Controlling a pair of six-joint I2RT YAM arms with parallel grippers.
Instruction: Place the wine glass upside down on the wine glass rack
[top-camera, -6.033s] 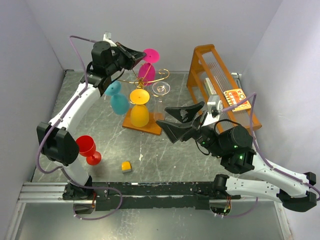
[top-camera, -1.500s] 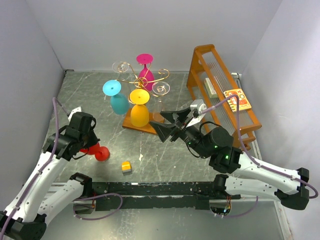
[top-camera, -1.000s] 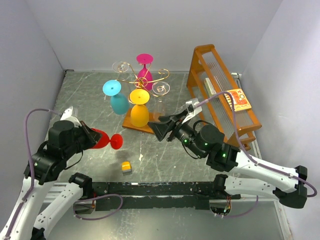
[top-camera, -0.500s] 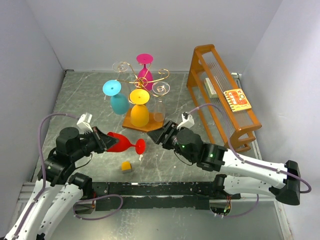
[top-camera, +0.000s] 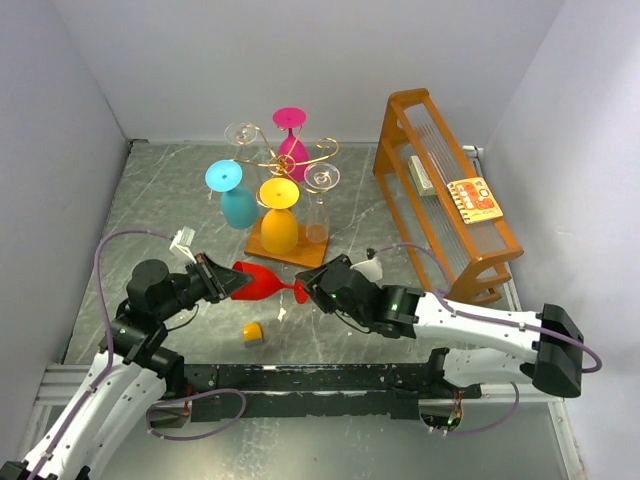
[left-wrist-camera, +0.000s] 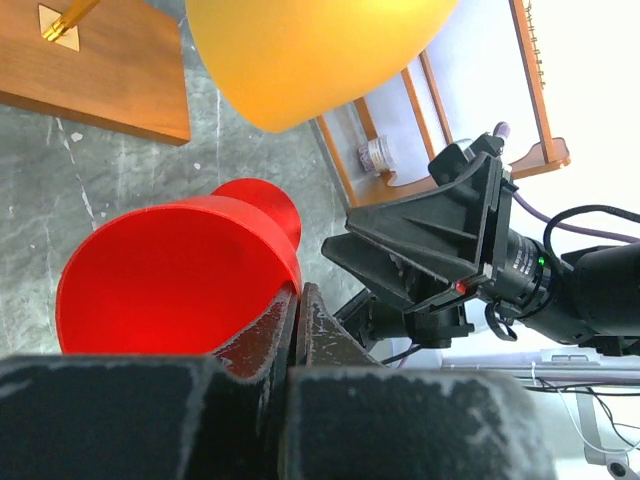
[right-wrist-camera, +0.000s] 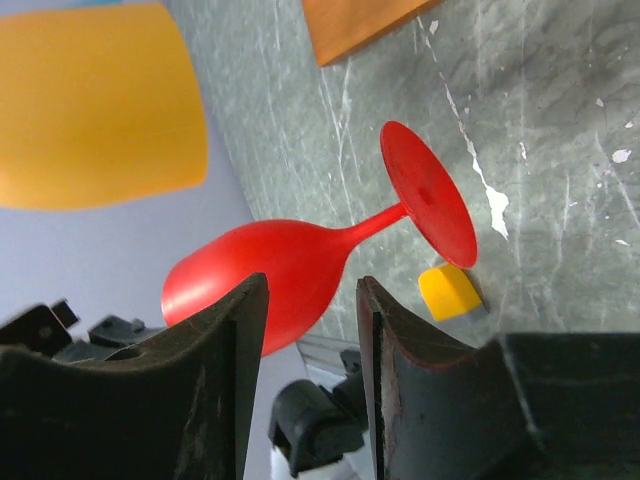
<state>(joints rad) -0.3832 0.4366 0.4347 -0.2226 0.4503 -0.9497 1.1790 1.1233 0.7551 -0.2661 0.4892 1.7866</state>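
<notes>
The red wine glass (top-camera: 256, 283) hangs sideways above the table, foot to the right. My left gripper (top-camera: 218, 280) is shut on its rim, one finger inside the bowl (left-wrist-camera: 180, 270). My right gripper (top-camera: 312, 288) sits at the glass's stem end, open, with its fingertips by the foot and stem and a gap still showing. The stem and foot (right-wrist-camera: 430, 195) stick out towards it. The wine glass rack (top-camera: 287, 157), a gold wire tree on a wooden base (top-camera: 300, 254), stands behind them.
Teal (top-camera: 236, 197), yellow (top-camera: 279, 217), pink (top-camera: 291, 137) and clear (top-camera: 322, 190) glasses hang on the rack. A small yellow block (top-camera: 252, 331) lies under the red glass. A tall orange slatted frame (top-camera: 440, 190) stands at the right.
The left arm lifted the red glass off the table, turned it sideways and carried it right. The right gripper came down and left to the glass, its jaws narrowing.
</notes>
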